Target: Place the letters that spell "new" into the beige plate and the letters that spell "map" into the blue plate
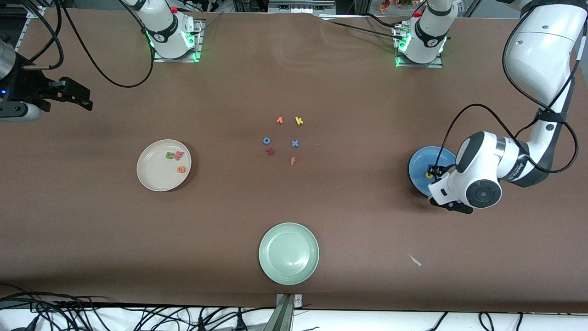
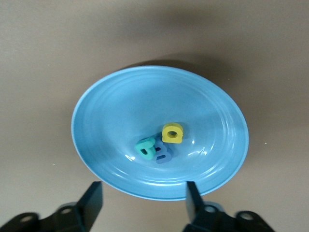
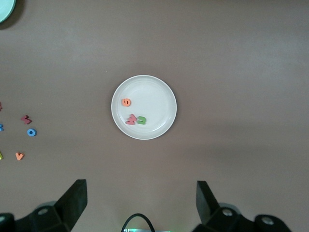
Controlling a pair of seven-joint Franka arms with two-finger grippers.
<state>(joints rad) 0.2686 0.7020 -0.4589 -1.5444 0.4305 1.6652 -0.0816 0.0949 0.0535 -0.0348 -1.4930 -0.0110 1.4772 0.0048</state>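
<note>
Letters of yellow, teal and blue foam (image 2: pixel 161 145) lay in the round blue plate (image 2: pixel 106 111), under the left claw (image 2: pixel 143 199), its fingers apart. Retreating well meant rising straight off the plate. The right claw (image 3: pixel 140 200) waited, spread wide, above the bench by the beige plate (image 3: pixel 159 92).

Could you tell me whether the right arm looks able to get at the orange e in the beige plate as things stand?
Probably yes: the right claw hangs open high above the beige plate, and the orange e lies uncovered, apart from the other two letters.

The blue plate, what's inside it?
In the blue plate lie three foam letters: a yellow a, a teal p and a blue m. The teal p covers part of the m.
</note>
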